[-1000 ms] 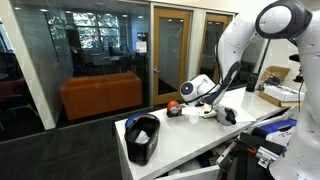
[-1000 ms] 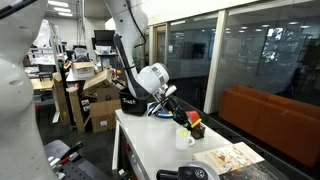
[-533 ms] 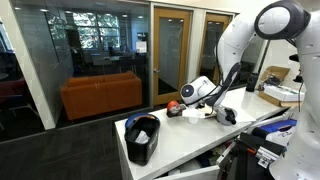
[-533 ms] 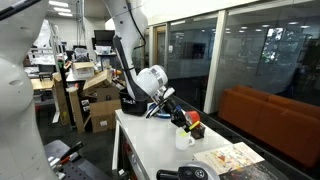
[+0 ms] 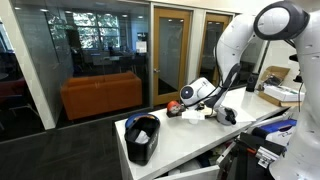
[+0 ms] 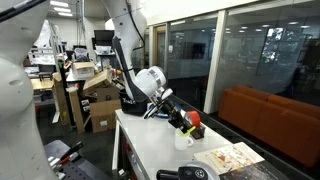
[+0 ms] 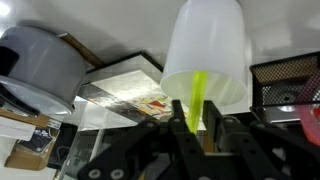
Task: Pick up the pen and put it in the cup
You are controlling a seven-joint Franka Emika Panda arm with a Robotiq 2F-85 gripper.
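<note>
In the wrist view my gripper is opening around the pen, a thin yellow-green stick. The pen's free end points into the opening of the small white cup, which fills the upper middle of that view. The tip is inside the rim. In an exterior view the gripper hangs tilted just over the white cup on the white table. In an exterior view the gripper is at the table's far end; the cup shows under it.
A small red rounded object sits right by the gripper. A large black bin stands at the table's near corner. A grey bowl, a colourful printed sheet and a black mesh holder lie near the cup.
The gripper has shifted slightly toward the cup with the pen still in it. Nothing else has moved.
</note>
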